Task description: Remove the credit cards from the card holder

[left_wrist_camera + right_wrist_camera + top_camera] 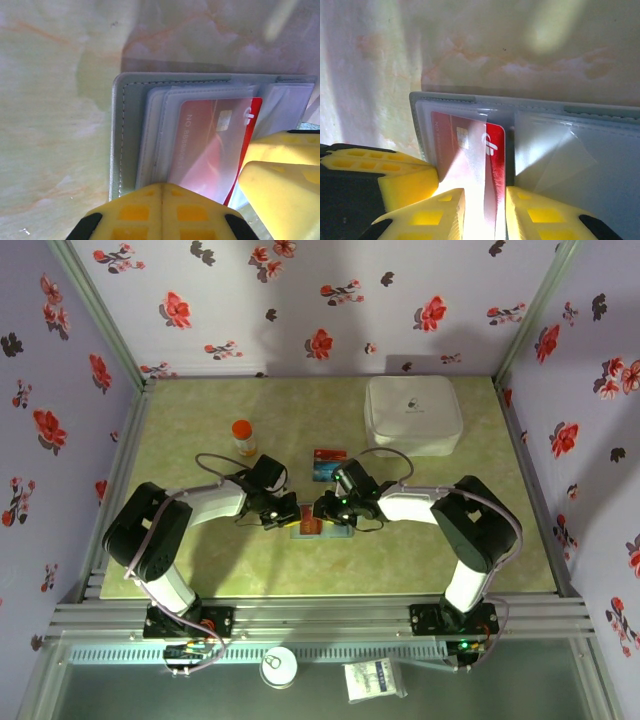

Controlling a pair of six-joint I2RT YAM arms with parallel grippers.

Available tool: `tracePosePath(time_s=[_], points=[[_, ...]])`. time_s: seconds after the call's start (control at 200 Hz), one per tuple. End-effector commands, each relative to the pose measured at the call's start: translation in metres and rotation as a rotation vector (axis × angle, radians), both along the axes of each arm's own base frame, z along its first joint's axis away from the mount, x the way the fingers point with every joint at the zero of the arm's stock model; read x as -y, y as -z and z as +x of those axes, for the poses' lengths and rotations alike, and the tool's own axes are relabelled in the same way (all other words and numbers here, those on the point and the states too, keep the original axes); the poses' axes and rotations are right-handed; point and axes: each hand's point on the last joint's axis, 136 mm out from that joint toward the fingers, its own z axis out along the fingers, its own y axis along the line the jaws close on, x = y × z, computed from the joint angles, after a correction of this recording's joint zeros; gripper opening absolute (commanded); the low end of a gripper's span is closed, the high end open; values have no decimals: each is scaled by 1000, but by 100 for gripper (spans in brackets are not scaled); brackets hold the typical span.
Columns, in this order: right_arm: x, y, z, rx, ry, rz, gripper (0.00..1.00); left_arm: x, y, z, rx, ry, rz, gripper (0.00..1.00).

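The grey-blue card holder lies open on the table between both grippers. A red card sits in its clear sleeve, with one bright red edge sticking out past the plastic. My left gripper is shut, and its joined tips rest on the sleeve edge of the holder. My right gripper is open, its fingers standing on either side of the exposed red strip. A second red card and a blue-teal card lie loose on the table behind the grippers.
A large white rounded case stands at the back right. An orange bottle stands at the back left. Floral walls close in the table on three sides. The two arms meet at the table's middle.
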Motion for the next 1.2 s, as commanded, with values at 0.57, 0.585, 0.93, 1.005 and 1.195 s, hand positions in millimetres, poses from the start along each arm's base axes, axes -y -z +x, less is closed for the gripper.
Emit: tracePosePath(time_s=[0.57, 0.585, 0.93, 1.005, 1.195], points=[[0, -13, 1, 14, 13, 102, 15, -11, 14, -8, -38, 8, 78, 0], [1, -13, 1, 13, 15, 102, 15, -11, 14, -8, -37, 7, 78, 0], [16, -6, 2, 14, 43, 88, 6, -12, 14, -9, -39, 9, 80, 0], [21, -5, 1, 13, 49, 79, 6, -12, 13, -9, -39, 10, 80, 0], [40, -4, -4, 19, 47, 6, 6, -13, 11, -10, -34, 4, 76, 0]])
